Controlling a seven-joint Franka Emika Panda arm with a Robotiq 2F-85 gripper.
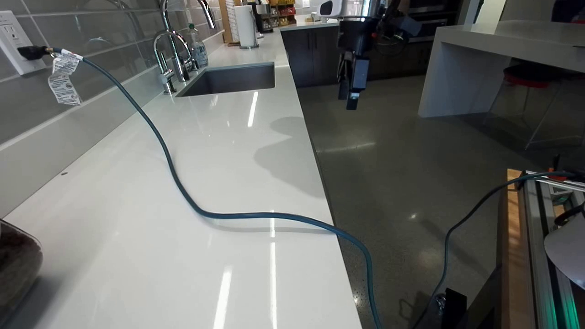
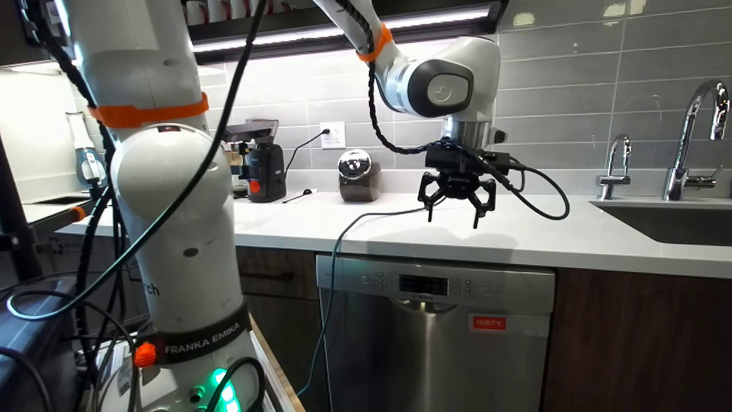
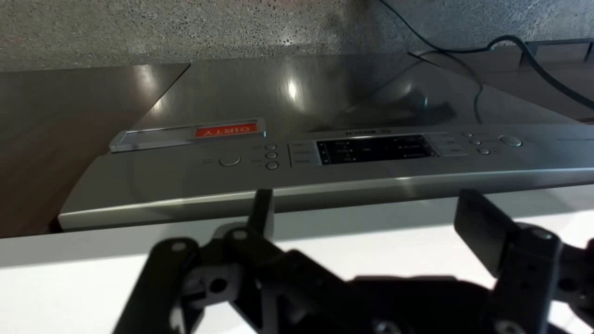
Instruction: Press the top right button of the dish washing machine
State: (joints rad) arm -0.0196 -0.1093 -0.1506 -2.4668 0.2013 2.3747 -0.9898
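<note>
Fingers spread wide! Wrist view, from their gap: dishwasher twelve o'clock; small buttons near DIRTY sign, ten o'clock.

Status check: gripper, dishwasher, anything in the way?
Gripper open, empty, touching nothing. Dishwasher closed, right-hand buttons unobstructed. Cable hangs in front of its left end, away from those buttons.

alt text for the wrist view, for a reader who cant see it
An open black gripper hangs above a white countertop, with a dishwasher control panel beyond the edge. A dark display sits between clusters of round buttons; a red DIRTY label appears upside down at left, and a dark cable curves across the top right.
</note>
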